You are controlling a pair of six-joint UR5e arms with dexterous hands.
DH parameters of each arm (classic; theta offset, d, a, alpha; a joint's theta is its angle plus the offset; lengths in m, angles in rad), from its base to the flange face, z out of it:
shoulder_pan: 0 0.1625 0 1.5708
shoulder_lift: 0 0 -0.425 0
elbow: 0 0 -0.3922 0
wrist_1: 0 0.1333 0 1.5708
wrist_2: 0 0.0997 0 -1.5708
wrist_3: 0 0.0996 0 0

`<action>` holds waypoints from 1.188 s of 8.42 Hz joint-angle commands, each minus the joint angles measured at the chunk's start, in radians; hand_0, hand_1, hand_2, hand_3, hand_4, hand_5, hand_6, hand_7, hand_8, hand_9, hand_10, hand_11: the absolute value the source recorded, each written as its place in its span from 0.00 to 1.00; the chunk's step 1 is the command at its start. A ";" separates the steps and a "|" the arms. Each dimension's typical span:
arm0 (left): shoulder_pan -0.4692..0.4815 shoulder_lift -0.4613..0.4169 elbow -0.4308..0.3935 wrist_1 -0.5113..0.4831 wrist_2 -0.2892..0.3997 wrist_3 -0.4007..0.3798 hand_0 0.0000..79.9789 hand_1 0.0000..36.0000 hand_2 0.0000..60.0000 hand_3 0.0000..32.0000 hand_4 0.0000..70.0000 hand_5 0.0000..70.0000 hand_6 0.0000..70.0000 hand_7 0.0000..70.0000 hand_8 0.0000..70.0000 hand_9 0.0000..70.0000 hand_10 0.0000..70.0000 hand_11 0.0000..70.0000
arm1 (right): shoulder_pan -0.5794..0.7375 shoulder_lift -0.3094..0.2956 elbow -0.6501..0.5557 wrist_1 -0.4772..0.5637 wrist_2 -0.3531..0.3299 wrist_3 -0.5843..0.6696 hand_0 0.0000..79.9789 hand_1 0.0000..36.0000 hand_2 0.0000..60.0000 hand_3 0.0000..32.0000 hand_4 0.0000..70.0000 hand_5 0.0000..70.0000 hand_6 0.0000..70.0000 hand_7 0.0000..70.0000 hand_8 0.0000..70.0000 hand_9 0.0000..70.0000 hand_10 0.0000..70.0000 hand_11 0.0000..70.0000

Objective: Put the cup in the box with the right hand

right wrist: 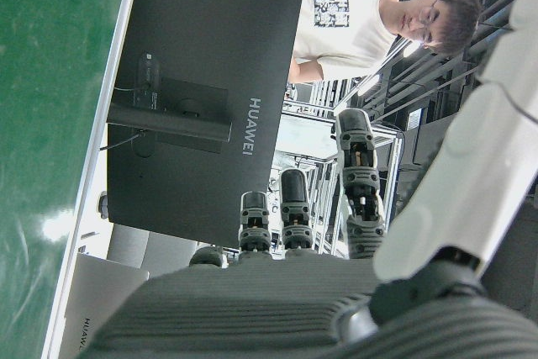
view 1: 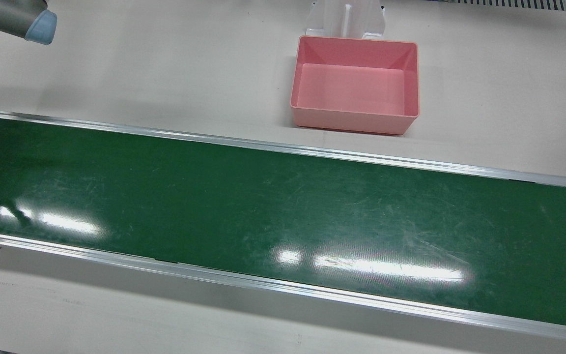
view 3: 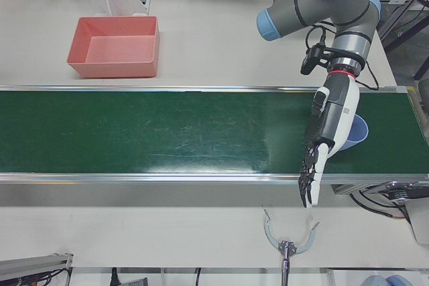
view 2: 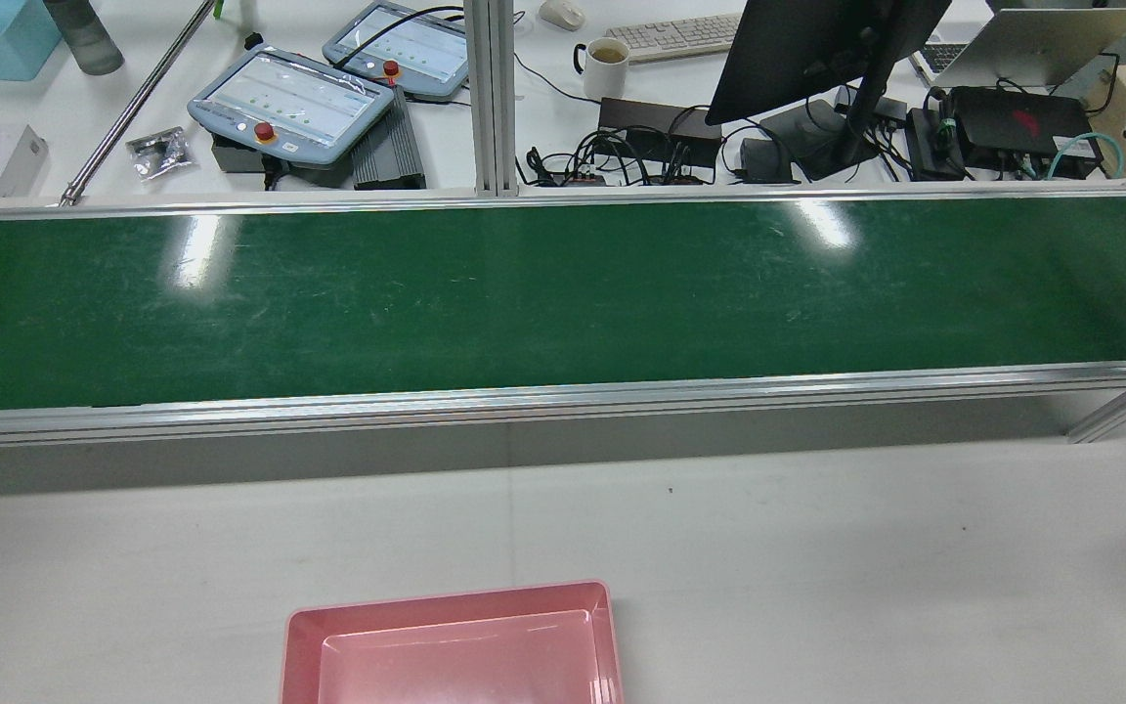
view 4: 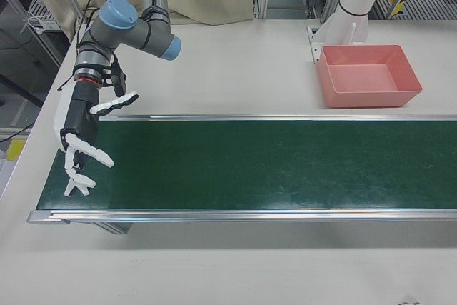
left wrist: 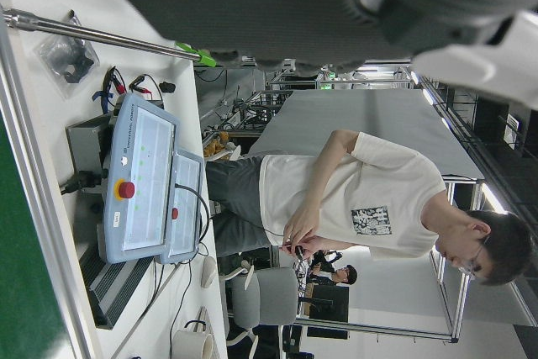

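Observation:
A blue cup point(view 3: 357, 132) sits at the right end of the green belt point(view 3: 167, 135) in the left-front view, partly hidden behind my left hand point(view 3: 325, 138). That hand reaches out nearly level over the belt's near rail, open and empty. My right hand point(view 4: 82, 141) is at the opposite end of the belt, fingers spread and empty; its fingers point(right wrist: 294, 216) also show apart in the right hand view. The pink box point(view 4: 375, 96) stands empty on the white table behind the belt, and also shows in the front view point(view 1: 354, 120) and the rear view point(view 2: 446, 598).
A white pedestal point(view 1: 344, 17) stands just behind the box. The right arm's elbow point(view 1: 13, 19) shows at the front view's top left. Beyond the belt point(view 2: 563, 293) are teach pendants point(view 2: 294, 103), a monitor point(view 2: 817, 49) and a mug point(view 2: 607, 64).

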 commanded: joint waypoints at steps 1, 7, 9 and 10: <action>0.000 0.000 -0.002 0.001 0.000 0.000 0.00 0.00 0.00 0.00 0.00 0.00 0.00 0.00 0.00 0.00 0.00 0.00 | -0.005 0.002 0.005 -0.001 0.005 -0.006 0.63 0.03 0.00 0.09 0.46 0.03 0.09 0.52 0.10 0.26 0.00 0.00; 0.000 0.001 -0.003 0.002 0.000 0.000 0.00 0.00 0.00 0.00 0.00 0.00 0.00 0.00 0.00 0.00 0.00 0.00 | -0.111 0.196 0.044 -0.197 0.065 -0.016 0.63 0.01 0.00 0.03 0.62 0.02 0.12 0.70 0.12 0.30 0.00 0.00; 0.000 0.000 -0.002 0.000 0.000 0.000 0.00 0.00 0.00 0.00 0.00 0.00 0.00 0.00 0.00 0.00 0.00 0.00 | -0.223 0.196 0.197 -0.355 0.196 -0.055 0.61 0.18 0.00 0.04 0.49 0.03 0.12 0.68 0.11 0.29 0.00 0.00; 0.000 0.001 -0.002 0.001 0.000 0.000 0.00 0.00 0.00 0.00 0.00 0.00 0.00 0.00 0.00 0.00 0.00 0.00 | -0.257 0.196 0.228 -0.380 0.242 -0.075 0.59 0.30 0.07 0.02 0.44 0.03 0.12 0.71 0.11 0.30 0.00 0.00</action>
